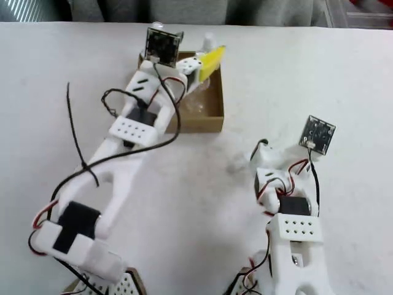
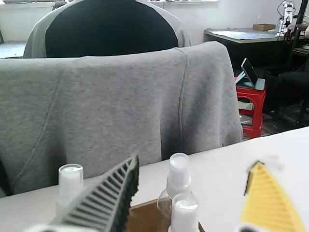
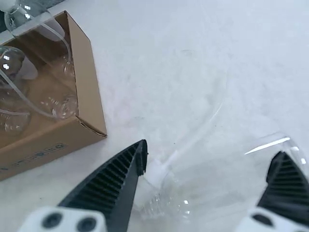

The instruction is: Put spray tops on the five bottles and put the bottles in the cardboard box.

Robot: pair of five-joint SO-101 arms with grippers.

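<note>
The cardboard box point(image 1: 212, 114) stands at the back centre of the table, with clear bottles wearing white spray tops point(image 2: 178, 176) upright inside. My left gripper point(image 2: 197, 163) hovers over the box's far side, open, one finger black point(image 2: 108, 195) and the other yellow point(image 1: 212, 61), with nothing held. My right gripper point(image 3: 210, 154) is low over the table right of the box, open, its black fingers point(image 3: 116, 188) on either side of a clear bottle point(image 3: 207, 193) lying on its side. A white spray top with a thin tube point(image 3: 157, 171) lies by that bottle's neck.
The box's near wall point(image 3: 87, 104) is close to my right gripper, with bottles point(image 3: 29, 92) behind it. A chair draped in grey cloth point(image 2: 120, 106) stands beyond the table's far edge. Black and red cables point(image 1: 80, 153) trail along the left arm.
</note>
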